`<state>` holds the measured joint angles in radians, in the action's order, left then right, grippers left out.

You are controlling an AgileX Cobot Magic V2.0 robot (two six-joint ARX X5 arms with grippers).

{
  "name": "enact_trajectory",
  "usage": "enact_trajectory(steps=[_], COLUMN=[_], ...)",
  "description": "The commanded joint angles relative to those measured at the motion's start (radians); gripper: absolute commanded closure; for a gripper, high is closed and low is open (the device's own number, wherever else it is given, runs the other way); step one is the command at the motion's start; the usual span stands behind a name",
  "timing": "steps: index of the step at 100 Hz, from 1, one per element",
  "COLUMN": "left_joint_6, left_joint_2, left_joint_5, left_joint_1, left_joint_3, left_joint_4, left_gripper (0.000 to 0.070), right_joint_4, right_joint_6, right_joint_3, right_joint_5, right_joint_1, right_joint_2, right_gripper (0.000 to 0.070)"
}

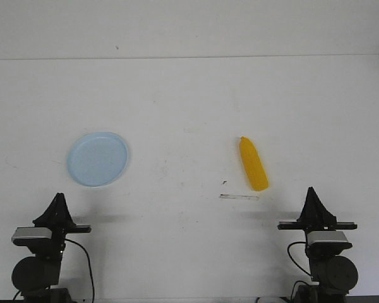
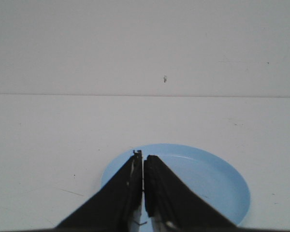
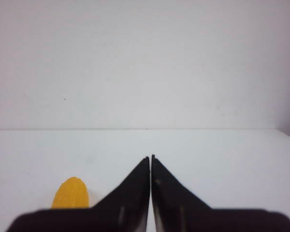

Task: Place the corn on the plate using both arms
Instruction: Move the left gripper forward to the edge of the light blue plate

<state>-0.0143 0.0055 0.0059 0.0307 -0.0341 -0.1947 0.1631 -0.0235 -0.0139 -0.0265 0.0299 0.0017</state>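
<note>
Left gripper (image 2: 143, 162) pinched closed, empty, one plate (image 2: 212, 179) just beyond its tips. Right gripper (image 3: 150, 158) closed too, empty; one corn (image 3: 71, 193) beside its jaws, untouched.

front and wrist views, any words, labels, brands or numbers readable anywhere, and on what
None: no view shows readable text.
Corn: plain yellow, no print.
Plate: plain pale blue, no mark.
Small pale strip on the table near the corn: no writing can be made out, too small to tell.
Left gripper and right gripper: black, with silver-grey parts behind them, no label legible.
</note>
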Motion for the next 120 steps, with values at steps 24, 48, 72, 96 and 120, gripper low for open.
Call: enact_trajectory(steps=[24,48,72,96,120], left_joint_6=[-0.075,-0.154,-0.136,-0.091,-0.114], left_joint_2=[-0.002,0.005,0.113,0.339,0.621], left_joint_5=[0.002,0.002,0.003,0.005,0.051], left_joint_1=[0.003,0.003,0.003,0.003,0.003], left_joint_3=[0.018,-0.048,-0.282,-0.527,-0.740], left_joint_4=[-0.018,0.005,0.270,0.466,0.647], left_gripper=[0.0699,0.0699,0.0699,0.0699,0.0699], right_joint_4=[0.009,0.009,0.009,0.009,0.009], right_joint_6=[-0.010,-0.010,-0.011,-0.011,-0.010], right_joint_3=[0.001,0.001,0.001,0.001,0.001], right_joint_5=[0.000,0.000,0.000,0.000,0.000], right_joint_1=[0.002,0.002,0.002,0.002,0.002], right_joint_2=[0.000,0.000,0.000,0.000,0.000], right_gripper=[0.0696,0.0696,0.0696,0.0696,0.0696])
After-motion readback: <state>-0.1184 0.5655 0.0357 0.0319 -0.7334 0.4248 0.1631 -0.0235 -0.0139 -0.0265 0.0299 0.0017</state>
